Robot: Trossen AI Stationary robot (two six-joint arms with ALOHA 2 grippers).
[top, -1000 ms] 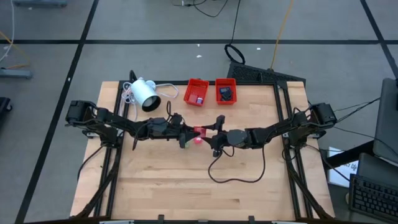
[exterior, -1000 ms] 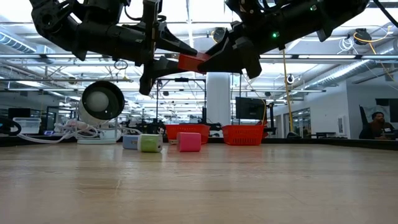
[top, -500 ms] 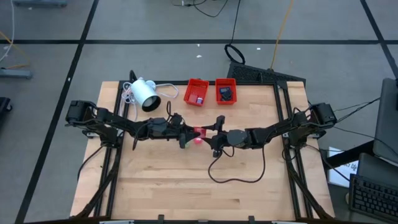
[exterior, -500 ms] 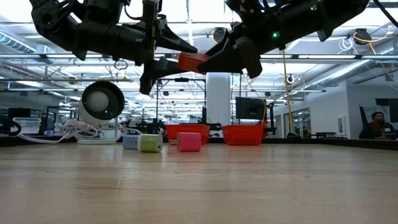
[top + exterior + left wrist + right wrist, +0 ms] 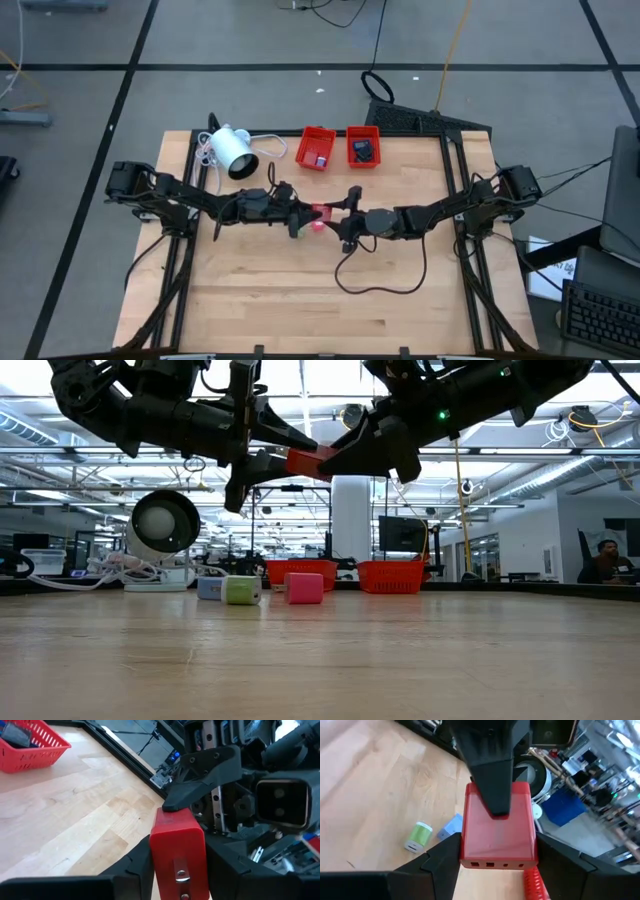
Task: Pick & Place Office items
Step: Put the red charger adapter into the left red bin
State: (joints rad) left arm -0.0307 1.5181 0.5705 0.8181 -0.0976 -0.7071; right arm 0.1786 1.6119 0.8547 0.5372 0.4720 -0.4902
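Both grippers met above the middle of the worktop (image 5: 400, 300). Our left gripper (image 5: 303, 212) was clamped on a red block (image 5: 305, 460), its fingers (image 5: 135, 865) pressed against the block's two sides. Our right gripper (image 5: 343, 214) had its fingers (image 5: 440, 855) set around the same block from the opposite end, touching it. We held the block in the air between us, well above the wood, as a mid-air handover.

We judged the task partly done. At twelve o'clock on the worktop stood two red trays: the left tray (image 5: 317, 147) carried a small pale piece and the right tray (image 5: 363, 146) a dark one. Items still loose on the worktop were a pink block (image 5: 304, 588), a green block (image 5: 241, 591) and a pale blue block (image 5: 209, 588) just beside it, lying under the arms. At eleven o'clock sat the white lamp-like device (image 5: 232, 151), which we left alone. We still had to finish the handover, set down the red block and clear the loose pieces.

Against the earlier frames, neither arm had shifted visibly and the block hung in the same spot; the loose items lay unchanged.
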